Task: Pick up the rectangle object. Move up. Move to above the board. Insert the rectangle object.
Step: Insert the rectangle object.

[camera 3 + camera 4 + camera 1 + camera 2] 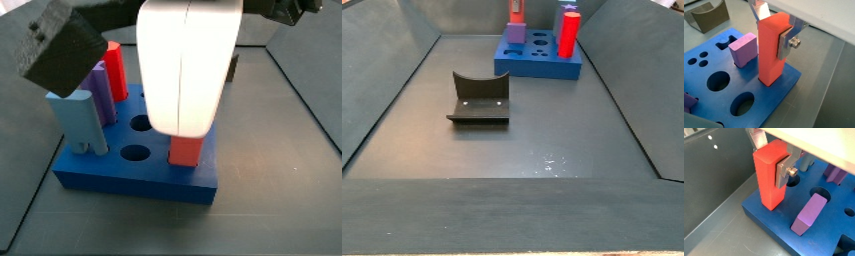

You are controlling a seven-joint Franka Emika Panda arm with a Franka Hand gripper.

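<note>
The gripper has its silver plate fingers closed on the upper part of the tall red-orange rectangular bar. The bar stands upright between the jaws, its lower end set into the thick bright blue square board, beside a short purple block.

Gripper position: the gripper stood low over a corner of the board.
Fingers: the flat silver fingers were closed against opposite faces of the rectangle object, near its upper end.
Same grip, in a wrist view: one finger plate lay flat on the bar's side.
Arm: in a side view the pale wrist body hung straight down.
</note>
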